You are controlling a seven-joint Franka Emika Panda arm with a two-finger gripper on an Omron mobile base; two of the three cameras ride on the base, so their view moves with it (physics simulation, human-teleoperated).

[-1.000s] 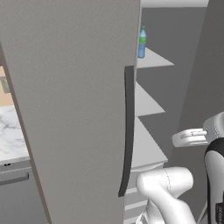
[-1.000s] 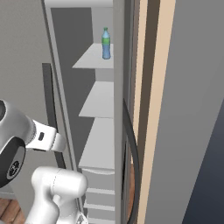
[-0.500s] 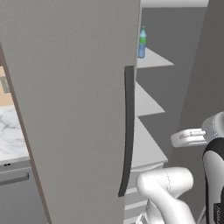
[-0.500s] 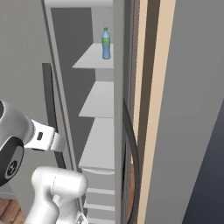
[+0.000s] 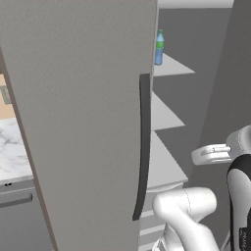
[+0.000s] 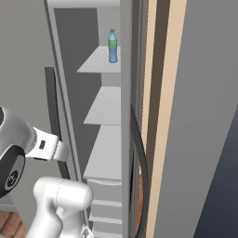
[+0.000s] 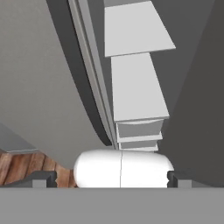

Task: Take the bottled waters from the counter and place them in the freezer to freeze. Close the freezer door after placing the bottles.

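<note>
Your gripper [image 7: 112, 179] hangs low with jaws spread wide, holding nothing. Just ahead stands the freezer door [image 5: 78, 122], ajar. Far back, the blue bottle [image 6: 112, 46] sits upright on the top shelf [image 6: 100, 62]. Likely next: fetch the white bottle or shut the door.

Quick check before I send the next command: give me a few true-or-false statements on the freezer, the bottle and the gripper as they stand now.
1. A blue bottle stands upright on the top freezer shelf. True.
2. The freezer door is fully shut. False: it stands open, shelves showing.
3. The gripper is shut on a bottle. False: its jaws are wide apart, holding nothing.
4. The shelf below the bottle's is bare. True.
</note>
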